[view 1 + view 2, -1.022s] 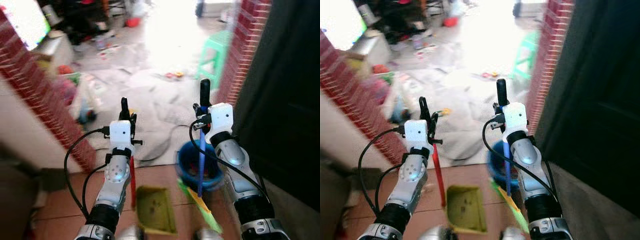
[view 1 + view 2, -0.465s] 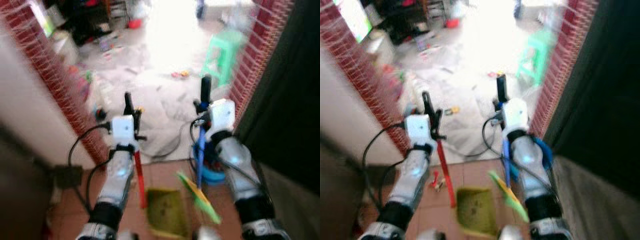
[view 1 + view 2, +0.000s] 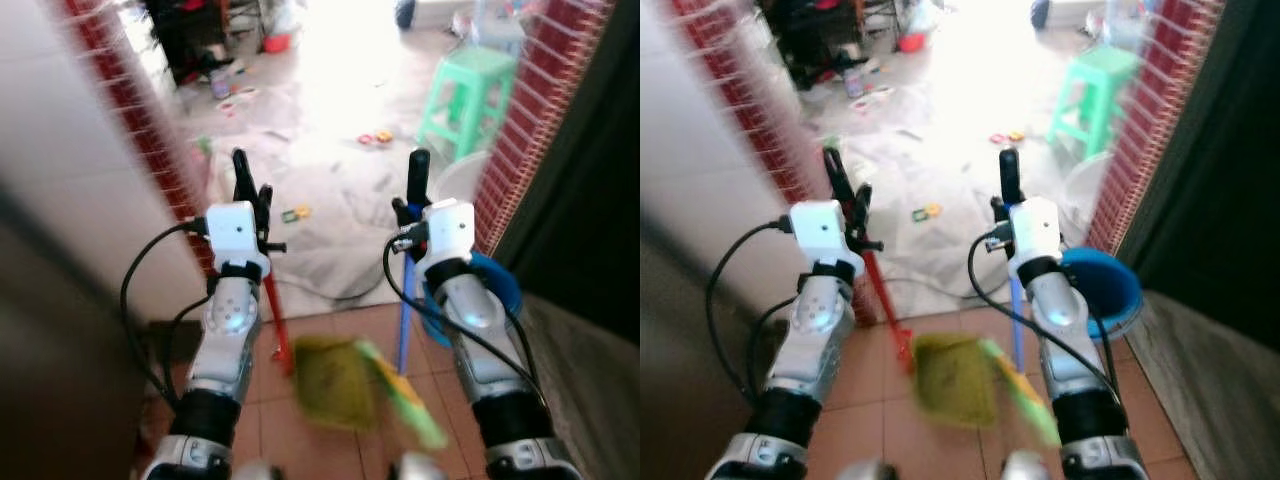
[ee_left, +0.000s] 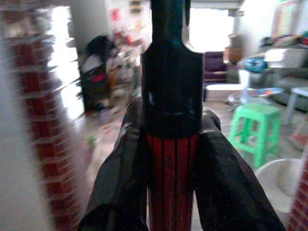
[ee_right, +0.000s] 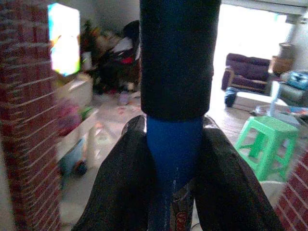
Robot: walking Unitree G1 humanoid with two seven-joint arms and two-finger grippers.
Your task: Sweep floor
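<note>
My left gripper (image 3: 248,192) is shut on the red handle (image 3: 274,322) of a dustpan. Its yellow-green pan (image 3: 331,381) hangs blurred over the tiled floor between my arms. In the left wrist view the red handle (image 4: 172,185) sits clamped between the black fingers (image 4: 120,183). My right gripper (image 3: 414,200) is shut on the blue broom handle (image 3: 405,325). The green and yellow broom head (image 3: 412,404) trails low beside the pan. The right wrist view has the blue handle (image 5: 175,150) held between both fingers, under a black grip.
A brick pillar (image 3: 150,135) and pale wall stand close on the left. A brick wall (image 3: 540,115) and a dark door (image 3: 590,200) are on the right. A blue bucket (image 3: 498,284) sits by my right arm. Ahead are a green stool (image 3: 474,88) and scattered litter (image 3: 376,137).
The whole view has shifted as I move; the left pillar looms nearer and the bucket now lies to the right. Pan and broom head swing. Both grips are unchanged.
</note>
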